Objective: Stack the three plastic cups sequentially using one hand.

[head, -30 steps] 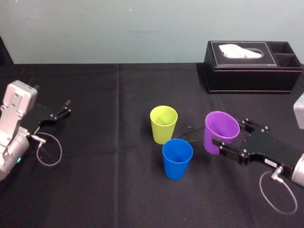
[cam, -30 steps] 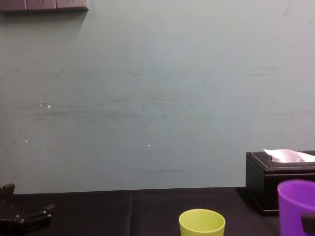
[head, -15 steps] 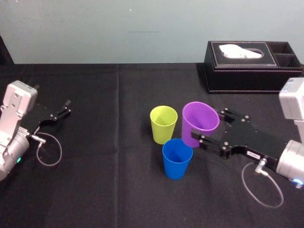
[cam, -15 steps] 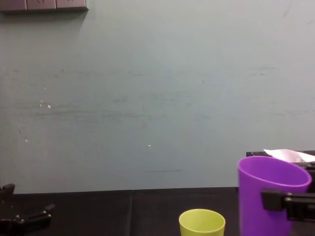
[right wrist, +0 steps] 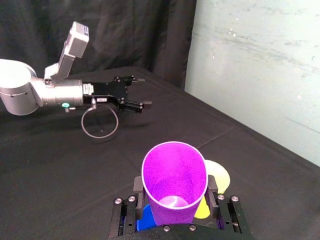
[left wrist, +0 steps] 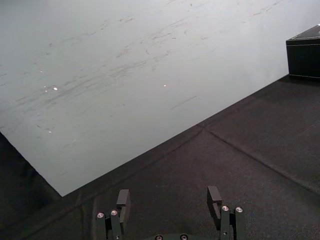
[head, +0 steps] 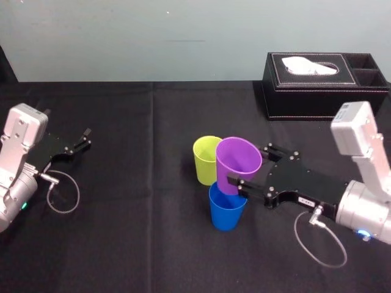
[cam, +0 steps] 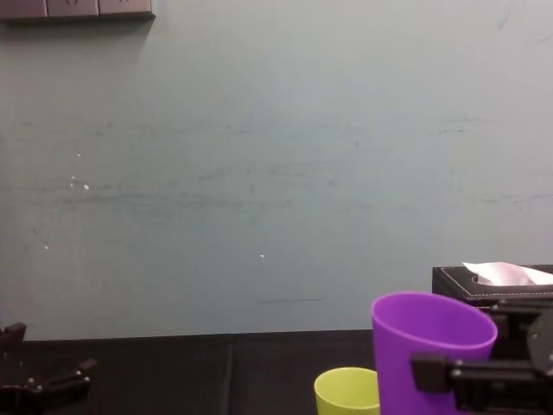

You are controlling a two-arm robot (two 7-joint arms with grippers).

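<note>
**Purple cup held over blue cup, right arm**

Right gripper [head: 247, 165]: clenched on the purple cup [head: 238, 163], one finger on each side of it, below the rim. Arm reaches in from the right, across the black table [head: 122, 232]. In the right wrist view the gripper [right wrist: 175, 200] has the purple cup [right wrist: 174, 182] clamped between its two fingers, mouth open toward the camera.

Purple cup: off the table, tilted, mouth leaning toward the robot's right. Its base sits over the mouth of the blue cup [head: 227, 210]. Cannot tell whether the base touches the blue rim or has entered.

Blue cup: upright on the table, near centre, closest of the three to the robot. A sliver of it [right wrist: 146, 220] shows under the purple cup in the right wrist view.

Green cup [head: 204, 160]: upright, just behind the blue cup and slightly to its left. The purple cup overlaps its right edge in the head view. In the chest view the green rim [cam: 346, 391] sits low, with the purple cup [cam: 428, 346] just to its right and higher.

Left gripper [head: 82, 139]: parked at the table's left side, well apart from the cups, fingers spread with nothing between them. Left wrist view confirms the gap [left wrist: 169, 200].

Tissue box [head: 324, 85]: black, far right of the table, against the wall.
</note>
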